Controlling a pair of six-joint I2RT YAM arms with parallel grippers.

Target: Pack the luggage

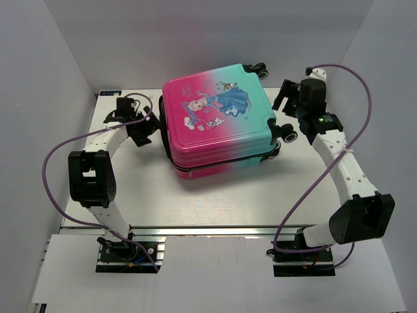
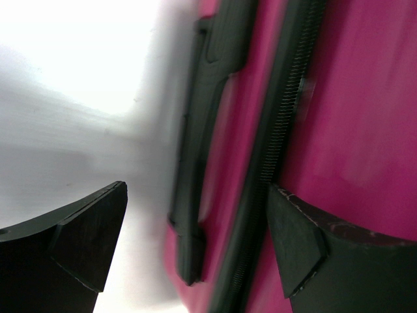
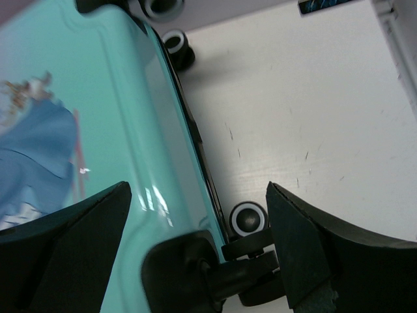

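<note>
At the near edge of the table [image 1: 215, 195] the two arm bases are bolted, and from them both arms are reached towards the far half, where the luggage [image 1: 218, 120] is laid flat, printed shell up and closed. Its long axis is set left to right, slightly skewed, with the pink end to the left and the teal, wheeled end to the right. The left gripper [image 1: 142, 127] is held just beside the pink end; in its wrist view the jaws are spread wide with nothing clamped, and the black handle [image 2: 202, 143] and the zip line [image 2: 281, 124] are seen directly ahead, running along the jaw gap. The right gripper [image 1: 287, 101] is placed at the teal end; its jaws are likewise parted wide, and a black caster [image 3: 186, 264] is framed between them without being pinched, a second wheel [image 3: 248, 219] being seen just beyond. Each end is thus flanked by one arm, the case lying inward of both. Whether the zip is fully drawn cannot be told.
</note>
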